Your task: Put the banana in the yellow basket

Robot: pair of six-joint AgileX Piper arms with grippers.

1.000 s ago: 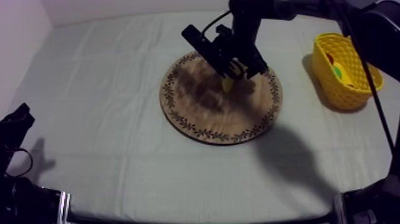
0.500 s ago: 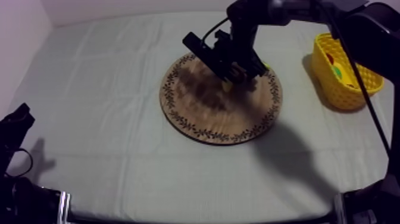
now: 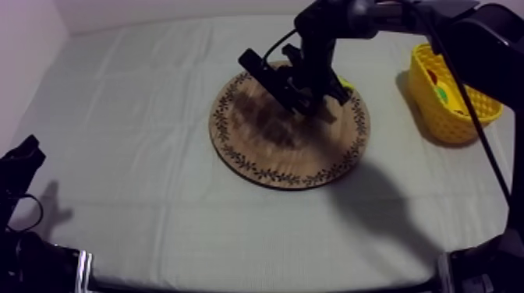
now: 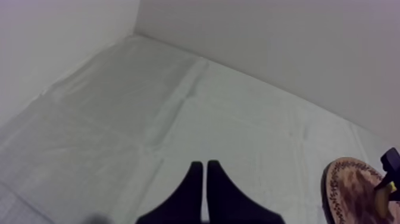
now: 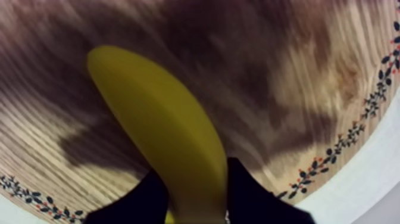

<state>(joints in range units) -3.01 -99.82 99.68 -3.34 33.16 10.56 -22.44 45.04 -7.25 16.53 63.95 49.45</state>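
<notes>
Right claw [image 5: 196, 179] is closing on the banana [image 5: 155, 119], one black finger on each flank. It is taking hold near one end, and the rest of the fruit runs out ahead over the board [image 5: 309, 77]. From above, the claw sits low over the far half of the board, with a sliver of yellow poking out beside it. Whether the banana has cleared the wood or is just resting on it, I can't say for sure.

So the step in hand could be closing the fingers or the start of the lift. Next comes a clean rise off the board, then a carry across the open bench [image 3: 140, 101] to the basket [image 3: 460, 117]. The basket stands well apart at the right side, with something red and green already inside. The claw needs to hold its squeeze through the swing, come in above the rim, and let go only once the fruit hangs over the opening.

Left claw [image 4: 205, 187] is clenched on nothing, fingers together, parked over bare cloth away from the board.
</notes>
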